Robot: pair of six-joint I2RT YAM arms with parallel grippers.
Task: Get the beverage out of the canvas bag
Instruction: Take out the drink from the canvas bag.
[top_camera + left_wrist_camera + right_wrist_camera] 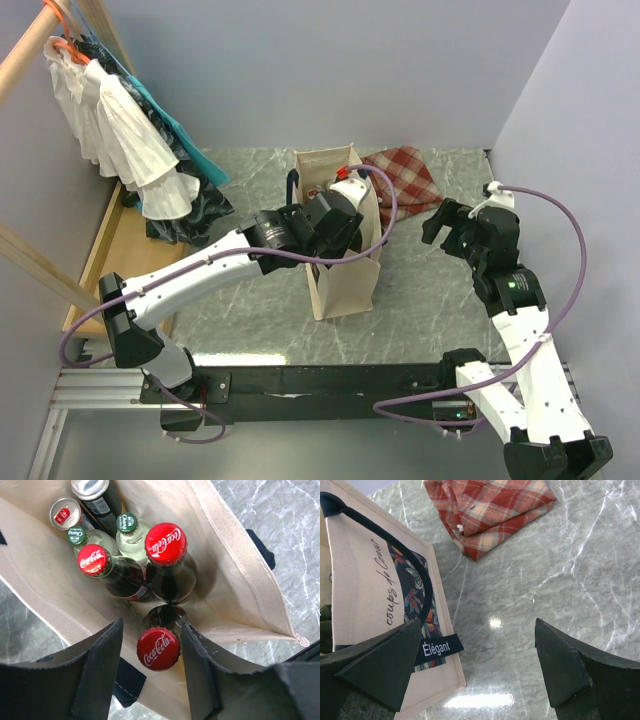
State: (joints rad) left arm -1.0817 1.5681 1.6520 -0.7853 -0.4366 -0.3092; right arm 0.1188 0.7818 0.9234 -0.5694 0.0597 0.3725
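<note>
Cola bottle [158,648] bracketed inside canvas bag [240,560] at mid-desk [545,570]
The left hand [151,625] is seen partly spread around its red cap, not pinching; the right hand [477,630] is held spread wide to the bag's right.

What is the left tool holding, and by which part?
Nothing yet: the left tool straddles the red cap of a Coca-Cola bottle in the canvas bag, gap on one side.

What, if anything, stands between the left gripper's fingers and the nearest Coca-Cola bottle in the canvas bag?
Nothing visible does. The left gripper has its fingers on either side of the red cap of the nearest Coca-Cola bottle, with no object between them. The other bottles and cans stand farther back in the canvas bag, whose mouth is open.
</note>
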